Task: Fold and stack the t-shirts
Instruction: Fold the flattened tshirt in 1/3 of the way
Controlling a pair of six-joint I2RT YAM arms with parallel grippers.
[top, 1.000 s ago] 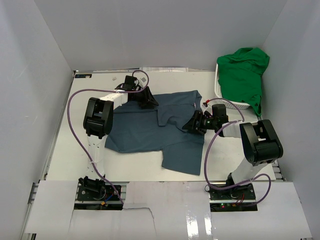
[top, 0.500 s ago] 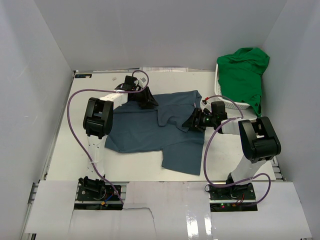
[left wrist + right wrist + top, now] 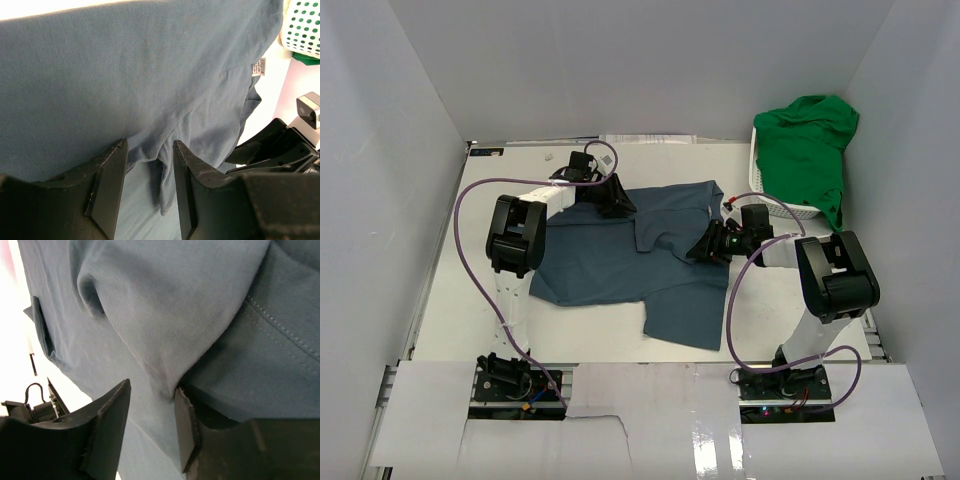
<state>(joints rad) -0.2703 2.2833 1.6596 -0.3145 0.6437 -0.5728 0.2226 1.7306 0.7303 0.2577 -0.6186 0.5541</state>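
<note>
Left hand (image 3: pixel 149 145): half open; we see a cloth fold between its fingers.
Right hand (image 3: pixel 151 387): half open, astride another fold.
Blue shirt (image 3: pixel 620 255): spread on counter (image 3: pixel 590 340).
Green shirt (image 3: pixel 805 140): draped over basket (image 3: pixel 760 180).

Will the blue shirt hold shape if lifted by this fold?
Likely not: the blue shirt rucks into a soft ridge between the fingers of the right gripper. It looks thin and light, so the rest probably drapes and drags.

We see a white lattice basket (image 3: pixel 761 180) at two o'clock on the white table (image 3: pixel 460 270), beside the right wall (image 3: pixel 910 150). A pale sheet (image 3: pixel 650 139) lies at twelve o'clock.
</note>
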